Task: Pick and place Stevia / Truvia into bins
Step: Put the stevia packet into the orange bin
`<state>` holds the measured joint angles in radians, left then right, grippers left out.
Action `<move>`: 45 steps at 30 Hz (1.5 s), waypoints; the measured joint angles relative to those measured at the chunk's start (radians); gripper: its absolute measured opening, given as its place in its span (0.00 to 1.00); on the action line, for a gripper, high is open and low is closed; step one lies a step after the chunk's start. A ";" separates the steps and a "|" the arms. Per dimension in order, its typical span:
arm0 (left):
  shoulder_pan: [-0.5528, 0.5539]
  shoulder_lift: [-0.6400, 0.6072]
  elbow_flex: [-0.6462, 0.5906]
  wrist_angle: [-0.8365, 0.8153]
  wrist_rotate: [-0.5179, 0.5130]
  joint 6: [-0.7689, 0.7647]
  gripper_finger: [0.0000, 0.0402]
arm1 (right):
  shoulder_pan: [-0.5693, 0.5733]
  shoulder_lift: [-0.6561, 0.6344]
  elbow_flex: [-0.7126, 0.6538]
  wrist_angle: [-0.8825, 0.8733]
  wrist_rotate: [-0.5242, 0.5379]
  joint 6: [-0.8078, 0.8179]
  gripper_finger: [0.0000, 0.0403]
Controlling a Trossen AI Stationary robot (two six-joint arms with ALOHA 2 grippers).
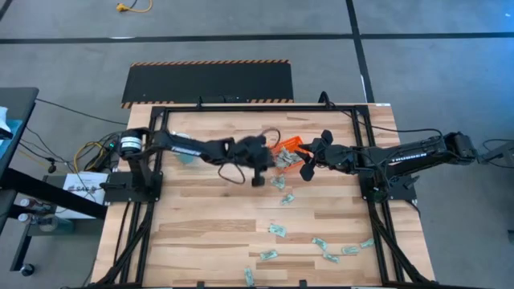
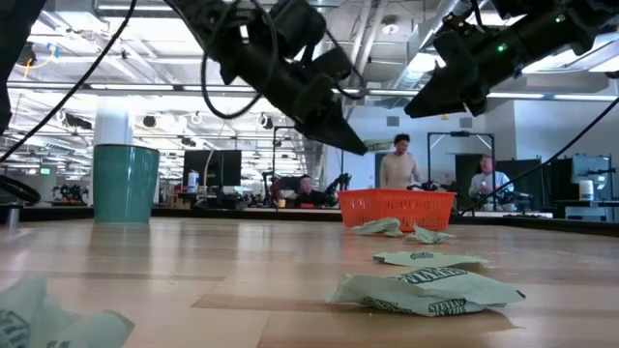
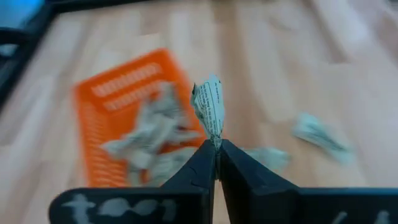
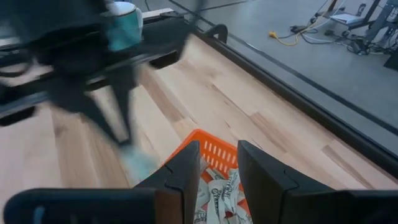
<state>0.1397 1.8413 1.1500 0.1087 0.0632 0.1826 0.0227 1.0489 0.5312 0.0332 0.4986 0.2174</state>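
Observation:
The orange tray (image 1: 289, 148) sits at mid-table with several pale green packets in it (image 3: 149, 134). My left gripper (image 3: 216, 144) hovers beside the tray, toward the table's near-left (image 1: 259, 177), shut on one packet (image 3: 210, 106). My right gripper (image 4: 219, 149) is open and hangs over the tray's right end (image 1: 309, 164), touching nothing. Loose packets lie flat on the wood next to the tray (image 1: 279, 183) and toward the near right edge (image 1: 321, 243), (image 2: 426, 290). My left gripper pinches the packet by its one end (image 3: 215, 138) between the two fingertips. The rest of the crumpled packet sticks out past the tips, lifted clear of the table and of the tray.
A teal and white cup (image 2: 126, 184) stands on the left part of the table (image 1: 183, 158). A black frame (image 1: 365, 120) runs round the table. People sit and stand in the room beyond the far edge (image 2: 398, 159). Bare wood lies at the near left (image 1: 185, 233).

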 joint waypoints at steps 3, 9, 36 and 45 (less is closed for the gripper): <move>0.059 0.011 0.000 0.021 0.020 0.000 0.01 | 0.000 0.000 0.000 0.005 0.000 -0.008 0.25; 0.128 0.012 0.000 0.026 0.092 -0.007 0.01 | 0.000 0.000 0.000 0.005 0.000 -0.008 0.25; 0.136 0.072 0.031 0.057 0.160 -0.002 0.25 | -0.043 0.084 0.000 0.029 -0.002 -0.008 0.25; 0.142 -0.019 0.033 -0.182 0.157 0.015 0.33 | 0.011 0.074 0.000 0.033 -0.195 -0.006 0.25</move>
<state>0.2821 1.8220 1.1828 -0.0735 0.2199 0.1977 0.0333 1.1229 0.5316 0.0666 0.3037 0.2112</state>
